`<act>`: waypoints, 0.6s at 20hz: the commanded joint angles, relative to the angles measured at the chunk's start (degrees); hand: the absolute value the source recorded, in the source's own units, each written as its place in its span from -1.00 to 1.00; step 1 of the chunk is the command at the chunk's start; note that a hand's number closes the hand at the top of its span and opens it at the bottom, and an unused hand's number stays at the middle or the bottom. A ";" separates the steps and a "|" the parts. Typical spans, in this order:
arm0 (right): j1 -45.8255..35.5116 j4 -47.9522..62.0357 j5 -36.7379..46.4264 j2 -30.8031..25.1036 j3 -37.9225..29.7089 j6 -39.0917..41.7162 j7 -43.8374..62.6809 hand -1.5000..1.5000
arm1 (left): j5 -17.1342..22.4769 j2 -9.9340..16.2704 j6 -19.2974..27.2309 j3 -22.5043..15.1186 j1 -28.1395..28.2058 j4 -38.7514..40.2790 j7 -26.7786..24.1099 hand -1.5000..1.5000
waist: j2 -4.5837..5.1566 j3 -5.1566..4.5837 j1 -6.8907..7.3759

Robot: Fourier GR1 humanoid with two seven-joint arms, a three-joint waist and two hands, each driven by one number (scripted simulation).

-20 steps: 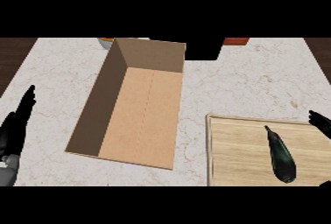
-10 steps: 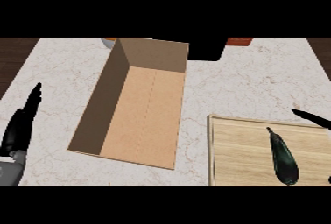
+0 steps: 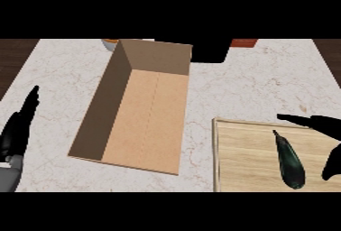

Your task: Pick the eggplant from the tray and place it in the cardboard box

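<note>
A dark, long eggplant (image 3: pixel 290 159) lies on the pale wooden tray (image 3: pixel 246 155) at the lower right. My right hand (image 3: pixel 325 125) comes in from the right edge, open, with one finger reaching over the tray's far edge just beyond the eggplant's stem and another (image 3: pixel 332 164) hanging to the eggplant's right; it does not touch the eggplant. The open cardboard box (image 3: pixel 136 115) stands left of the tray, nothing inside. At the left edge my left hand (image 3: pixel 19 128) rests open, fingers pointing up.
A black object (image 3: pixel 211 49) and a reddish one (image 3: pixel 244 43) stand at the counter's far edge behind the box, and a pale bowl rim (image 3: pixel 110 43) peeks out at the box's far left corner. White marble counter (image 3: pixel 260 85) lies between box and tray.
My right hand has moved left from the edge, over the tray's far right corner and close to the eggplant. The left hand has shifted slightly upward. Eggplant and box have not moved.
</note>
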 commanded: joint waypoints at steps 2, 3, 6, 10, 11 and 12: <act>-2.28 3.33 4.20 3.08 -0.26 3.22 -3.85 -1.00 | -1.30 -1.63 -1.42 1.13 -2.47 1.24 1.12 0.00 | -0.07 -0.01 -0.68; -3.18 3.73 5.17 3.30 -0.51 3.81 -3.15 -1.00 | -1.06 -1.05 -1.89 3.03 -0.50 2.90 -2.50 0.00 | -0.08 -0.03 -0.59; -2.03 8.07 7.64 5.15 0.61 0.09 -7.32 -1.00 | -2.85 -1.51 -1.40 2.36 -1.53 2.14 -0.42 0.00 | 0.00 0.01 -0.58; -0.59 0.96 6.17 5.61 -0.88 3.12 -1.07 -1.00 | -1.07 -1.29 -3.40 5.17 4.46 0.09 -4.14 0.00 | -0.22 -0.05 -0.73; -2.15 2.88 6.89 6.75 -0.63 4.13 -0.99 -1.00 | -2.87 -1.38 -2.40 3.72 2.00 -3.45 1.73 0.00 | -0.19 -0.01 -0.59; -1.09 2.31 5.59 4.71 -2.29 4.80 -3.19 -1.00 | -2.41 -1.52 -2.84 4.69 4.38 -3.25 -1.40 0.00 | -0.22 -0.03 -0.66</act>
